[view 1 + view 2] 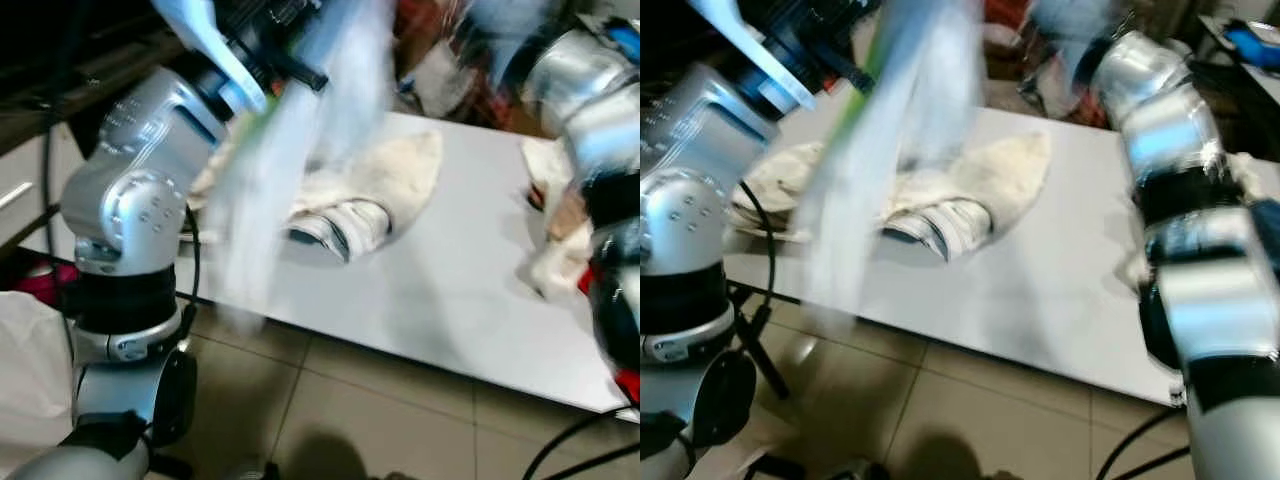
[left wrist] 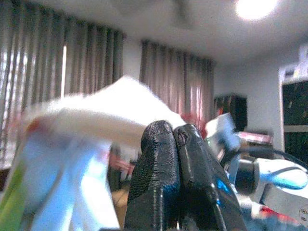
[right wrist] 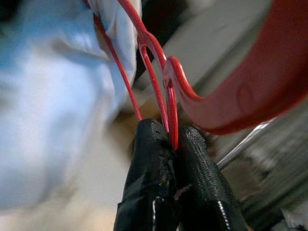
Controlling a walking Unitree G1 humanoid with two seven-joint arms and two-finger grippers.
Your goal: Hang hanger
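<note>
Right wrist view showed the right gripper (image 3: 172, 144) pinched tight on the red hanger (image 3: 169, 103). The left gripper (image 2: 174, 137) was closed, seemingly on the blurred pale garment (image 1: 270, 170) above the table (image 1: 450, 290).

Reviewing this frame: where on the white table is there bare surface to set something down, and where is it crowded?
Bare: the table between the cream clothes pile and the garments by the right edge, down to the near edge. Crowded: far-left end under the pile and hanging pale garment.
</note>
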